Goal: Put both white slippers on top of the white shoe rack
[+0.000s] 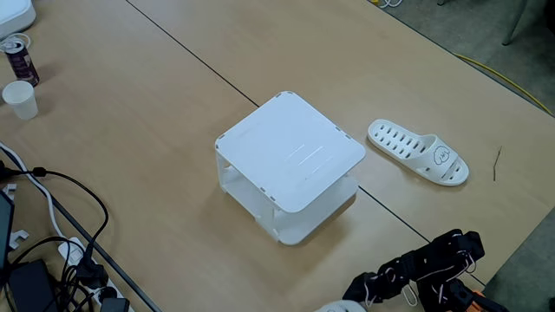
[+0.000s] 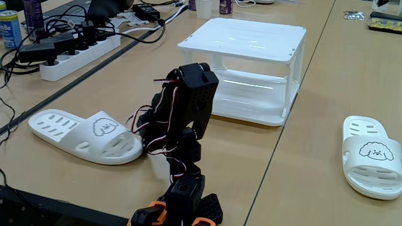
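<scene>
Your shoe rack sits mid-table, top bare. One slipper lies right of it in a fixed view; the other slipper lies left, beside your bent arm. Gripper's grasp: can't tell, fingers hidden.

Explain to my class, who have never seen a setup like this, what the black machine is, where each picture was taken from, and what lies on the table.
The black machine is a small robot arm with wires along its joints, folded up on its base. Its tool, the part that grasps, is tucked in, so I cannot tell whether it is open or holds anything.

One fixed view looks down from high up; the arm shows at the bottom edge. The other fixed view stands low, just behind the arm.

On the wooden table stands a white two-tier rack, its top bare. One white slipper lies beside it; in the low view a second slipper lies next to the arm. Cables, a power strip, a paper cup and a can sit at the far edge.
</scene>
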